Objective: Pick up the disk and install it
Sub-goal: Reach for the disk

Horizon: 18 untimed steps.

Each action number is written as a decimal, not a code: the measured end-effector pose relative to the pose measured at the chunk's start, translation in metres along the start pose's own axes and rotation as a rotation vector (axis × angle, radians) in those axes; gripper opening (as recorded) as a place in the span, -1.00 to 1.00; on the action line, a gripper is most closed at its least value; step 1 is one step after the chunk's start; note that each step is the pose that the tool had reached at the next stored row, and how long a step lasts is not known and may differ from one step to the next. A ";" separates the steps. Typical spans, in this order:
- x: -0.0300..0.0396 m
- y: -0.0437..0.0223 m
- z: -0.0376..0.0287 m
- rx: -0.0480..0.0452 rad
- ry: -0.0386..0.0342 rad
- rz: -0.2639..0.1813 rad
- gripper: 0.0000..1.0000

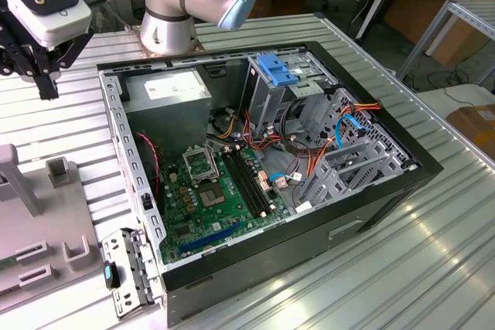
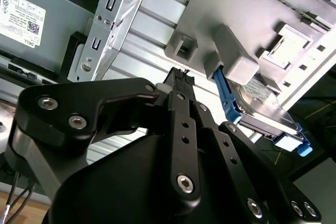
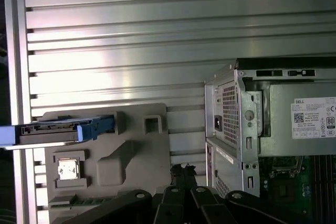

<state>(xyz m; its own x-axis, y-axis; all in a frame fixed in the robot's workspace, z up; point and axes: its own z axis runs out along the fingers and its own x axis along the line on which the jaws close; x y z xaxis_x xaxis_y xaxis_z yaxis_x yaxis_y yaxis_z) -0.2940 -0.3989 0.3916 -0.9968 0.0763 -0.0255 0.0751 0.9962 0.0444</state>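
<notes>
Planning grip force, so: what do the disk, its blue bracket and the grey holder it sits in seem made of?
The disk: apparently metal, a dull grey face catching light, with a paper-like label. Its blue bracket: probably plastic, evenly coloured, soft sheen. The grey holder: matte, rounded moulded-looking blocks, likely plastic, though uncertain.

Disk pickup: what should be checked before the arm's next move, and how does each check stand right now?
1. Disk held in the grey fixture: ok.
2. Hand carrying nothing: ok.
3. Hand open for a grasp: not ok, it is shut.
4. Hand lined up on the disk: not ok, it is apart from it.
5. Free bay in the computer case: ok.
</notes>
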 end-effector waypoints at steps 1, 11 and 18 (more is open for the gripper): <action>0.0018 -0.0001 0.0000 -0.0001 -0.0001 0.000 -0.79; 0.0210 -0.0016 -0.0005 0.0000 0.0000 0.000 -0.79; 0.0299 -0.0023 -0.0007 0.0000 0.0000 0.000 -0.79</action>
<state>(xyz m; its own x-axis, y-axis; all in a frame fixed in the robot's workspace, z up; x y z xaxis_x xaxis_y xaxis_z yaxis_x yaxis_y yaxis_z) -0.3239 -0.3990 0.3915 -0.9968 0.0762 -0.0255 0.0750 0.9962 0.0444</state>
